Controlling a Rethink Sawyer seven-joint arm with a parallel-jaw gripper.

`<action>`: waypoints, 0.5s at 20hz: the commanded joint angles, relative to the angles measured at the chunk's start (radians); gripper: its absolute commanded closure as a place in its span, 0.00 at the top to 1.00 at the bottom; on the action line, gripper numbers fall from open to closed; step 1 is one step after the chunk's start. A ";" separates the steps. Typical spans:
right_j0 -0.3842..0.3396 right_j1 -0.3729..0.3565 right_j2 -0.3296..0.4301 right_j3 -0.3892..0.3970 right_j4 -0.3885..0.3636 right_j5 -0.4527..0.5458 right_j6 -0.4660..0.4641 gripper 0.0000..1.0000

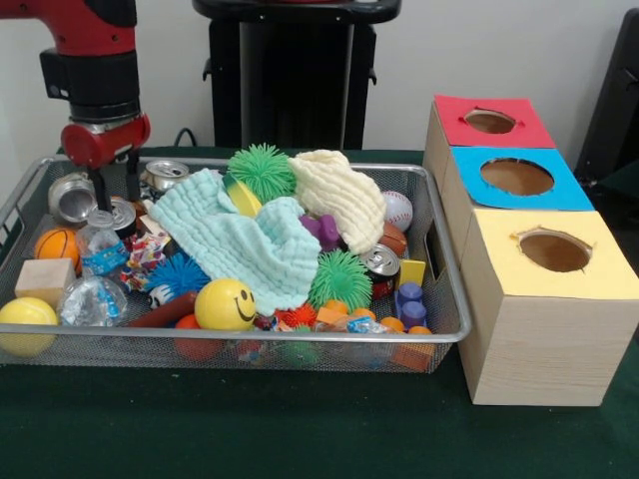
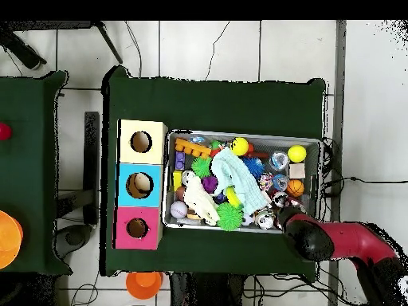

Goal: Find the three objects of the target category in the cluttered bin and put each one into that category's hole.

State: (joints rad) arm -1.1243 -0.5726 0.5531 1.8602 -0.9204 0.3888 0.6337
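Black-fingered and spread open, holding nothing, the end effector (image 1: 113,190) hangs upright from the red arm (image 1: 92,70) over cans (image 1: 165,175) in the far corner of the bin (image 1: 300,339) beside three wooden boxes (image 1: 544,299) on the table (image 1: 300,429).

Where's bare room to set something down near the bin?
Bare green table in front of the bin, but no gap between bin and yellow box. Inside the bin it is crowded rim to rim; gripper hangs over the cans' corner.
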 commanded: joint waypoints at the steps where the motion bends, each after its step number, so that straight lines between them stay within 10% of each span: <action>1: 0.028 0.006 0.014 -0.080 -0.044 0.023 0.000 1.00; 10: 0.023 -0.113 0.034 -0.012 0.016 0.073 -0.008 1.00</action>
State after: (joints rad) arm -1.1064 -0.6072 0.5536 1.8557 -0.9199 0.3891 0.6337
